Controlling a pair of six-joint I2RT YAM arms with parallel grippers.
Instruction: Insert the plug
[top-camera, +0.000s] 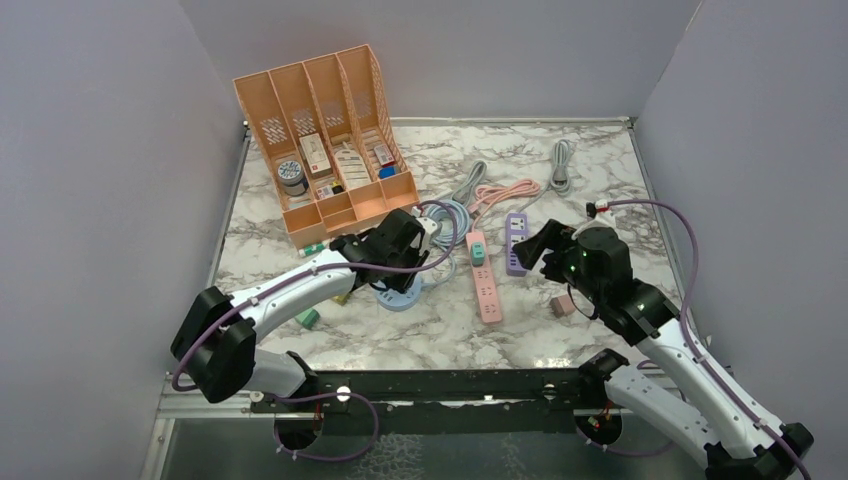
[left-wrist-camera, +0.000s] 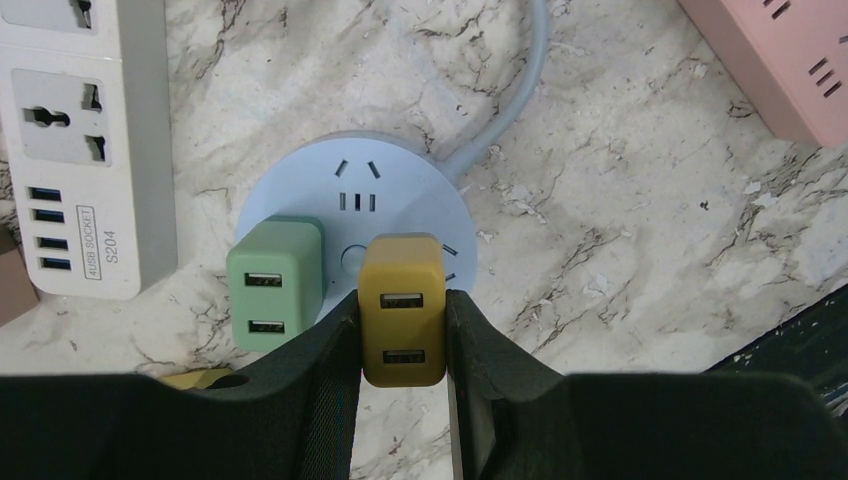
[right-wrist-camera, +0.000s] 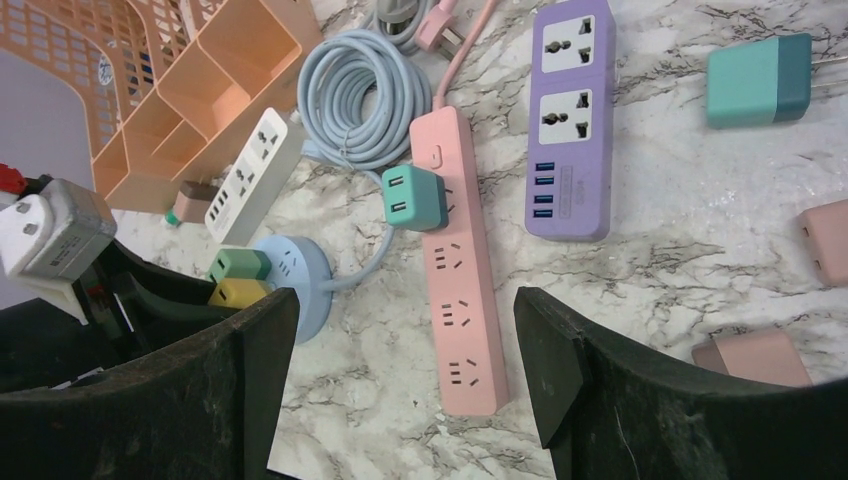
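Mustard-yellow plug is clamped by its sides in your left claw | it sits on the round blue socket hub, beside the green charger; pin depth hidden | press straight down, square, without nudging green | right claw gapes wide, empty, above the surface
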